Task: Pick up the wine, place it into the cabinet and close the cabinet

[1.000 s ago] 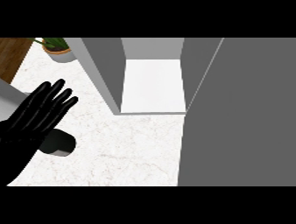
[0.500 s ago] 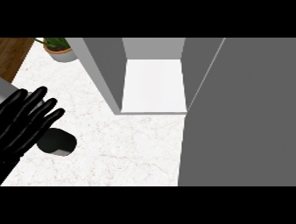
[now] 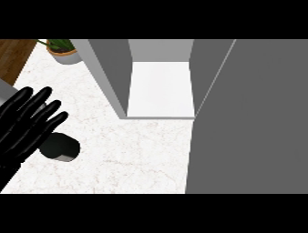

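The wine bottle point(image 3: 62, 148) shows as a dark round shape seen from above, standing on the white marble counter point(image 3: 136, 154) at the lower left. My left hand point(image 3: 18, 129) lies just left of it with straight, spread fingers pointing up and right, and its edge overlaps the bottle. The fingers do not curl round the bottle. The cabinet point(image 3: 160, 91) stands open at the top centre, with a bare white floor inside. Its grey door point(image 3: 261, 123) swings out toward me on the right. No part of my right hand shows.
A potted plant point(image 3: 62, 50) sits at the counter's far left corner. Wooden floor point(image 3: 2, 57) lies beyond the counter's left edge. Only open counter lies between the bottle and the opening.
My left hand drew back toward the lower left, then its fingers spread and rose a little again. The bottle and the cabinet door have not moved.
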{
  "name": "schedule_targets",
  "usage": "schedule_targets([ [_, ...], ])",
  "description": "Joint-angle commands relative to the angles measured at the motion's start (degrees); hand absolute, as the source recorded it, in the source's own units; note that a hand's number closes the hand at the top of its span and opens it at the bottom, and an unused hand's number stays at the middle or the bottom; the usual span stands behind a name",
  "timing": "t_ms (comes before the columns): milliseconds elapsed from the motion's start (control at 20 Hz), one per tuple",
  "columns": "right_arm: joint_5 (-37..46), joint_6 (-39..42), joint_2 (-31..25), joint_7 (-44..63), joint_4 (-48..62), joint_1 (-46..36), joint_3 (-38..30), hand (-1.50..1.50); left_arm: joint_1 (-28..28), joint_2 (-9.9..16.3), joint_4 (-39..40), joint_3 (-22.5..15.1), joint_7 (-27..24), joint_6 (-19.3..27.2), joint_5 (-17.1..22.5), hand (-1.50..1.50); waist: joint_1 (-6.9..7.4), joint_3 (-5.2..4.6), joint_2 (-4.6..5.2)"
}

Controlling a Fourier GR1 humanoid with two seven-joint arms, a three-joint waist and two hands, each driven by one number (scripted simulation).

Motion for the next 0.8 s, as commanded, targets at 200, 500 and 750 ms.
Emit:
schedule_targets([
  [200, 0.3, -2.4, -0.7, 6.4, -11.3, 0.9, 1.2, -1.5, 0.7, 1.3, -12.8, 2.4, 4.0, 5.5, -0.5, -1.5, 0.29, 0.0, -0.33],
  [500, -0.7, -2.3, -1.6, 6.5, -11.8, 1.6, 0.7, -1.5, -1.6, 2.8, -9.0, 6.9, 4.0, 5.1, 1.3, -1.5, -0.1, 0.0, -0.06],
  [750, 0.2, -2.0, -2.7, 6.3, -15.0, 4.7, 2.7, -1.5, -0.2, 4.1, -4.1, 11.6, 1.9, 0.6, 3.1, -1.5, -0.55, -0.04, -0.11],
])
